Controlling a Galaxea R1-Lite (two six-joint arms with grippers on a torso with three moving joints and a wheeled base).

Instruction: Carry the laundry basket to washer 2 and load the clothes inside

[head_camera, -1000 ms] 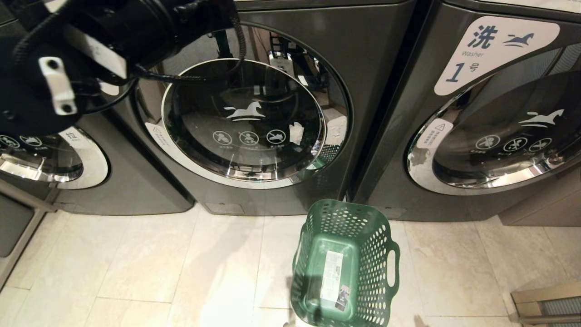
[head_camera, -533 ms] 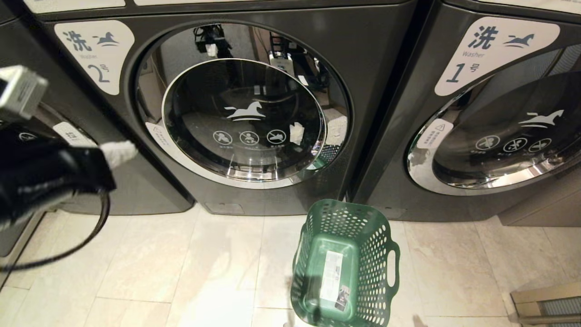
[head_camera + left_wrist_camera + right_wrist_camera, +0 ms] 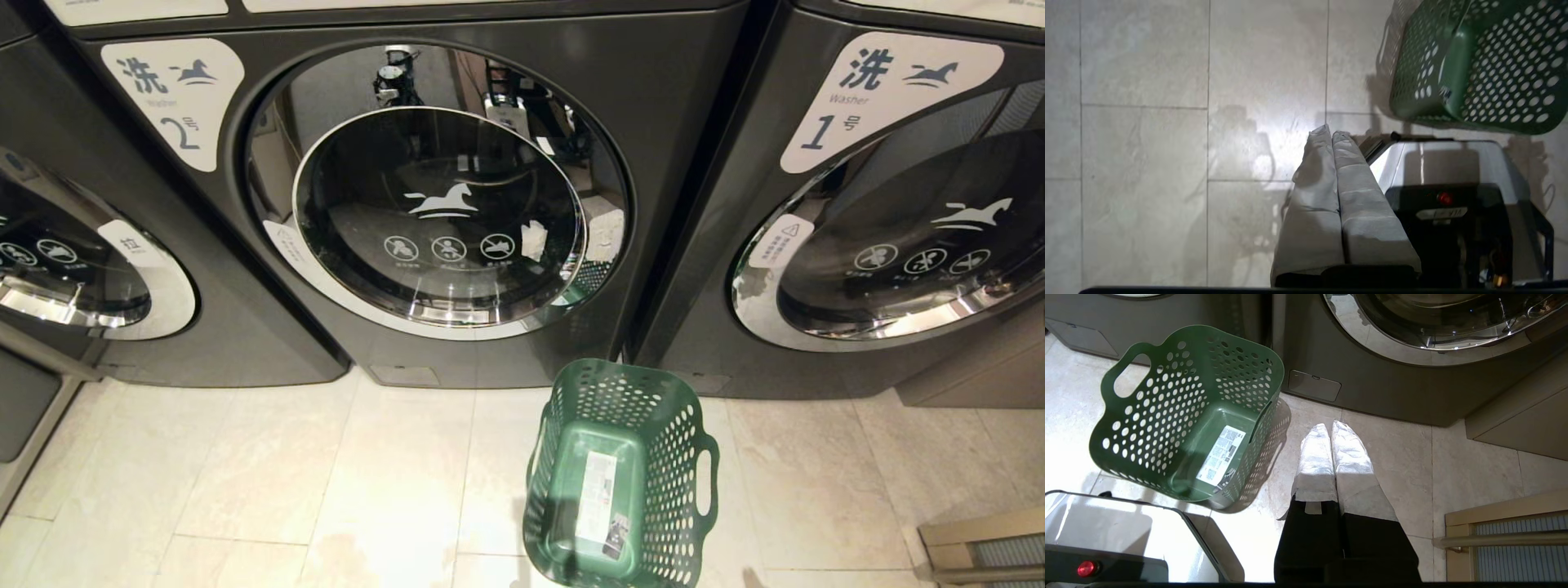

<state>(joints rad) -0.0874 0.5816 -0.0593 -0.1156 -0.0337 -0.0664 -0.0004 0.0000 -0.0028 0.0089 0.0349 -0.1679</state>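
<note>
Green basket (image 3: 624,482) sitting empty on tile floor (image 3: 269,474) before washer 2 | washer 2 (image 3: 441,204) door staying closed | left gripper (image 3: 1331,134) hanging pressed together | right gripper (image 3: 1331,430) pinched together beside basket

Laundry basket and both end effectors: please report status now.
Left end effector shut, empty, above floor. Right end effector shut, empty. Laundry basket empty, before closed washer 2. Nothing in the way.

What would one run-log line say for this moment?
laundry basket: empty, on floor | washer 2: door closed | left gripper: shut, empty | right gripper: shut, empty
</note>
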